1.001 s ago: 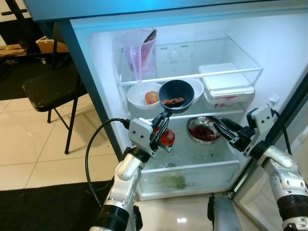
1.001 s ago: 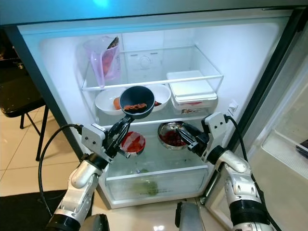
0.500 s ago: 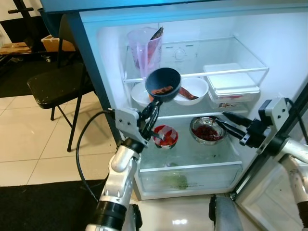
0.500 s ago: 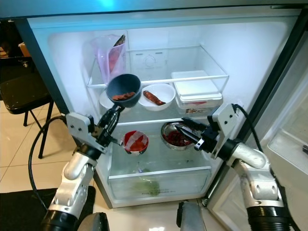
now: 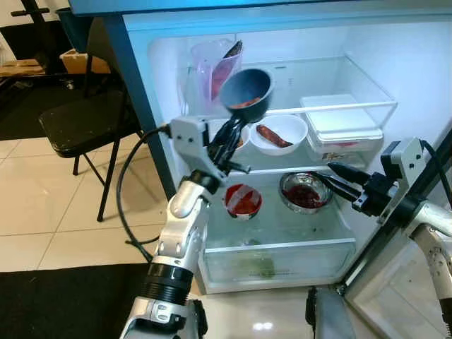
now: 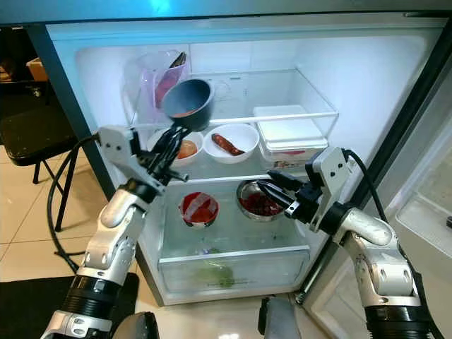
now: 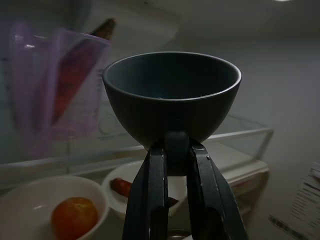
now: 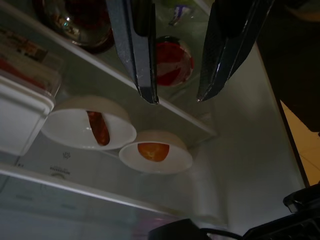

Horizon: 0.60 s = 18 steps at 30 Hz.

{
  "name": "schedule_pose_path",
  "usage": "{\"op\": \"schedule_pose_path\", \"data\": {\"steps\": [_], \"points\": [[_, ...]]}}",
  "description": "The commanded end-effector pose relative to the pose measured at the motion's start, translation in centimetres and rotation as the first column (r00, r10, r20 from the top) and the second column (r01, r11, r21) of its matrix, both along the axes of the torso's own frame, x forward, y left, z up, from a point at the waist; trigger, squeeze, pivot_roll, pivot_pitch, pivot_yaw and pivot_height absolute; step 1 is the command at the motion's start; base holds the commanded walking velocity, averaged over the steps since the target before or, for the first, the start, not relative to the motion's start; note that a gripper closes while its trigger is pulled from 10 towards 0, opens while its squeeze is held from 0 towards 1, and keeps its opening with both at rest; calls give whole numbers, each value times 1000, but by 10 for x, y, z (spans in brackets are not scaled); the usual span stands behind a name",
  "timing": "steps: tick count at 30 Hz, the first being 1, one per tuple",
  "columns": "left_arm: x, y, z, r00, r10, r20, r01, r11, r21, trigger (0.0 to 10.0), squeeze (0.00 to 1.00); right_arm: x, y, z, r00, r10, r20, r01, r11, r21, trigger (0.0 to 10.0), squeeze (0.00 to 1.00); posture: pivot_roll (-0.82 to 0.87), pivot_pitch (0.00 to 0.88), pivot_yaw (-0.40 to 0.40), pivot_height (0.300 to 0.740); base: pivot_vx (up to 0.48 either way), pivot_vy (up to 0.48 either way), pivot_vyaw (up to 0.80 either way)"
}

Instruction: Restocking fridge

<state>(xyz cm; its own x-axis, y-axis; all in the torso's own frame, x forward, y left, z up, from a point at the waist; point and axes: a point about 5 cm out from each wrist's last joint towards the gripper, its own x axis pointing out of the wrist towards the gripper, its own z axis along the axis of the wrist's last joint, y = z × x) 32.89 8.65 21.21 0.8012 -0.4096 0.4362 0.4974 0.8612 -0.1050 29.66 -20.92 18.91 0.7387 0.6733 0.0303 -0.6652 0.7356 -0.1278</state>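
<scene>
Two white bowls (image 5: 279, 133) on the fridge (image 5: 395, 63) middle shelf, one steel bowl (image 5: 304, 192) and one red bowl (image 5: 243, 200) below. Left gripper (image 5: 236, 129) clamps the dark bowl (image 5: 246, 90) by its base, tilted, mouth up and out toward the head cameras. Right gripper (image 5: 333, 180), fingers apart, beside the steel bowl.

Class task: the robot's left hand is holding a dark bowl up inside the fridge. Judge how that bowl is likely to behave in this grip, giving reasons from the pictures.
The dark bowl looks rigid, probably ceramic, so likely breakable if dropped. The left hand pinches it only low at the base, so it may tip easily. It already leans in the head views, and the reddish food inside could slide toward its lower rim.
</scene>
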Motion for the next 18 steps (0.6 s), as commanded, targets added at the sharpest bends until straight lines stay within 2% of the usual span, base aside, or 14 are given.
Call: {"op": "schedule_pose_path", "data": {"steps": [1, 9, 13, 18], "points": [[4, 0, 2, 1000, 10, -26, -10, 1000, 1, 10000, 0, -7, -3, 3, 1000, 25, -14, -25, 1000, 8, 10000, 0, -22, 0, 30, 440, 0, 0, 0], [13, 10, 5, 997, 52, -53, -51, 998, 32, 10000, 0, -11, -24, 21, 1000, -20, 20, 21, 999, -28, 10000, 0, -21, 0, 32, 440, 0, 0, 0], [16, 14, 6, 996, 65, -63, -62, 997, 39, 10000, 0, -13, -28, 26, 999, -25, 26, 26, 999, -40, 10000, 0, -22, 0, 31, 440, 0, 0, 0], [23, 18, 9, 994, 81, -71, -77, 995, 57, 10000, 0, -22, -39, 38, 999, -21, 32, 24, 996, -87, 10000, 0, -24, 0, 33, 440, 0, 0, 0]]}}
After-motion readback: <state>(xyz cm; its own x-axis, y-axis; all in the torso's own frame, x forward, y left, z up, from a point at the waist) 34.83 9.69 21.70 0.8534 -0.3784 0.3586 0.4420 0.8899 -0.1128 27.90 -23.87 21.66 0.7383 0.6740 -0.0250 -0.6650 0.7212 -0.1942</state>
